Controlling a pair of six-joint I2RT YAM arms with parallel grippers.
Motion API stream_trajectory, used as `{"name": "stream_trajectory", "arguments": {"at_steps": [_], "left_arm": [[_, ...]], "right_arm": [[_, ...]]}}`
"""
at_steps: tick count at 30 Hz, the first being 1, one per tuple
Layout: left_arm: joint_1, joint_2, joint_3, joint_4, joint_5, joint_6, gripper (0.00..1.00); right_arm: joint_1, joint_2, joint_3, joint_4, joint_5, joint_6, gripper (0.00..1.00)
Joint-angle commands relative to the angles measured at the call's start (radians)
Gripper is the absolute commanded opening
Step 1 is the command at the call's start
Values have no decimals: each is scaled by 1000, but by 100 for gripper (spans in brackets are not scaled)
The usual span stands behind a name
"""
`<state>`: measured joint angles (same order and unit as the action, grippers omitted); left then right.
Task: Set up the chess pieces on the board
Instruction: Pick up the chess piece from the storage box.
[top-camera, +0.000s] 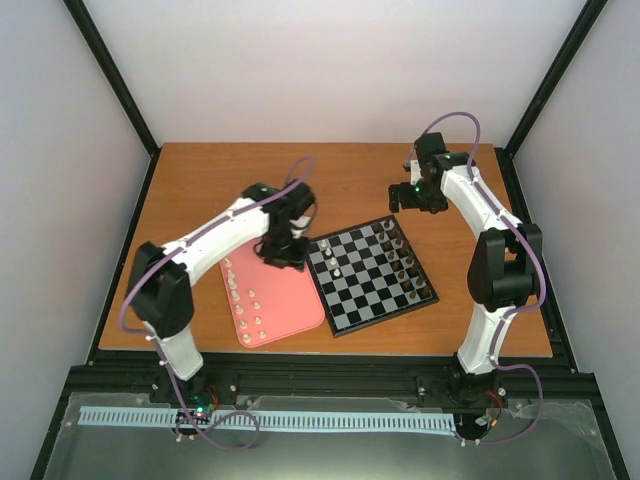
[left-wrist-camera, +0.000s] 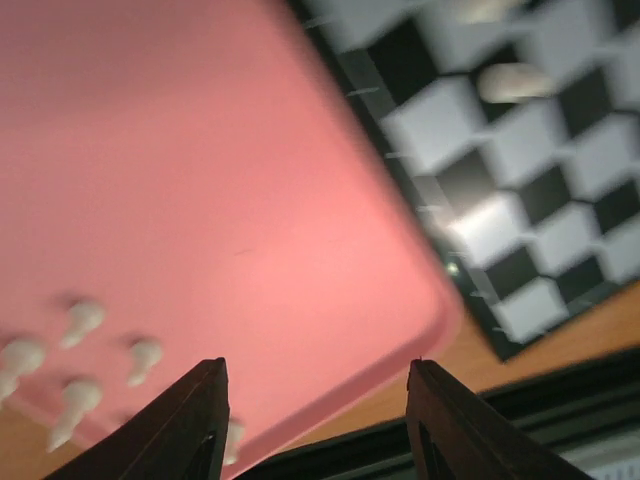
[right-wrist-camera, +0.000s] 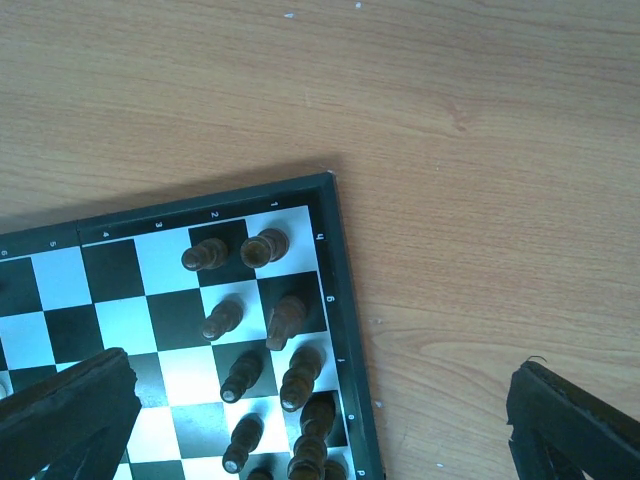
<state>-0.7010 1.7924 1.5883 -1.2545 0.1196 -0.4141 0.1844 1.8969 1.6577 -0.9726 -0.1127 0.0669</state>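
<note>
Mid-setup, likely between picks. Hovering over tray (left-wrist-camera: 200, 150) near its corner with left fingers (left-wrist-camera: 190, 420) part open, nothing between. Cream pieces (left-wrist-camera: 80, 320) on tray at lower left of left wrist view; a few already on board (top-camera: 370, 290), left side. Dark pieces (right-wrist-camera: 265, 245) along right edge. Right fingers (right-wrist-camera: 70, 410) wide, empty, off board's upper right corner. Next, probably: shift toward lower left, centre over one tray piece, close gently without toppling neighbours.
</note>
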Motion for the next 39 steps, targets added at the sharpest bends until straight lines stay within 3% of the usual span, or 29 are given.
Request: {"name": "stream_trajectory", "arguments": {"at_steps": [1,6,15,28,39], "left_arm": [[175,-112,-235,85,-15,-112,50],[322,-211,-429,191,-13,-153,50],[353,-168,-555,312,43,-197,45],[354,-127,-563,321,35,-189,36],[354,-131,-586,317,36,-178,35]], "right_arm": [[-8,-26,10,0,-1,-7,100],[-8,-23,3,-2,-8,-10,100],[-8,-26,5,-1,-22,-10,100],[-8,-44,-30,9,-18,-10,100],[-8,-36,-28,12,-12,-9,100]]}}
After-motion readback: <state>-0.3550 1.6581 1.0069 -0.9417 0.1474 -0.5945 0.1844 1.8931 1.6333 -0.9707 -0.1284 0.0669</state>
